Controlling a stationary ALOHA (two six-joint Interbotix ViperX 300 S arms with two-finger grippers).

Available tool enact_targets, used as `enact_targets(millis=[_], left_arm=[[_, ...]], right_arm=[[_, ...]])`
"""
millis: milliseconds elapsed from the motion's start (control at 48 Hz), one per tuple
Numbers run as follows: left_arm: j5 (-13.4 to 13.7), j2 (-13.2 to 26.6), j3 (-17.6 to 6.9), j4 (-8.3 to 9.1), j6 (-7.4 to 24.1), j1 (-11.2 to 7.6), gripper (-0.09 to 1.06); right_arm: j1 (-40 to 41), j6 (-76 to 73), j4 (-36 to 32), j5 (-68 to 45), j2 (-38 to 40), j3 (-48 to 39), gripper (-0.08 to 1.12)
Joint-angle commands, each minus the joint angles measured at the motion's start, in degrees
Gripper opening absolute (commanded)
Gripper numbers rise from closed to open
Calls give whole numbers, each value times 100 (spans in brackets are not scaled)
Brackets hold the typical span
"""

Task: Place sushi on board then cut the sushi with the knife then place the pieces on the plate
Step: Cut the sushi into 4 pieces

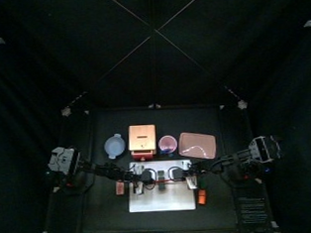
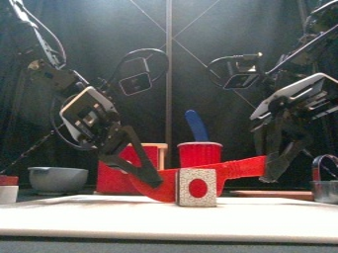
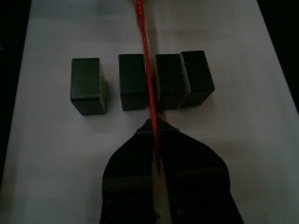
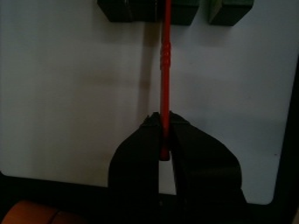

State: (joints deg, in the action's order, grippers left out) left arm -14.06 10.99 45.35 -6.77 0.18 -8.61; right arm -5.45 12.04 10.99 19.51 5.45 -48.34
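Sushi roll [image 3: 170, 80] of dark green blocks lies on the white cutting board [image 3: 251, 131] just ahead of the left hand [image 3: 152, 131], with one block [image 3: 86, 83] set apart from the rest. That hand is closed tight on one end of the red knife [image 3: 145, 52]. The right hand [image 4: 163, 122] pinches the other end, and the blade crosses the roll between them.

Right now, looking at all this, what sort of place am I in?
Probably a robot test booth: black curtains behind, a left arm and right arm sharing a red knife over toy sushi.
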Motion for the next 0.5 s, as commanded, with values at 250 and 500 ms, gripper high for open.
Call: enact_targets(millis=[250,500], left_arm=[[185,-729,35,9,9,-18,38],[53,-1195,35,9,9,-26,38]], right_arm=[[-35,26,-26,466,396,211,35],[-35,18,-18,686,747,246,35]])
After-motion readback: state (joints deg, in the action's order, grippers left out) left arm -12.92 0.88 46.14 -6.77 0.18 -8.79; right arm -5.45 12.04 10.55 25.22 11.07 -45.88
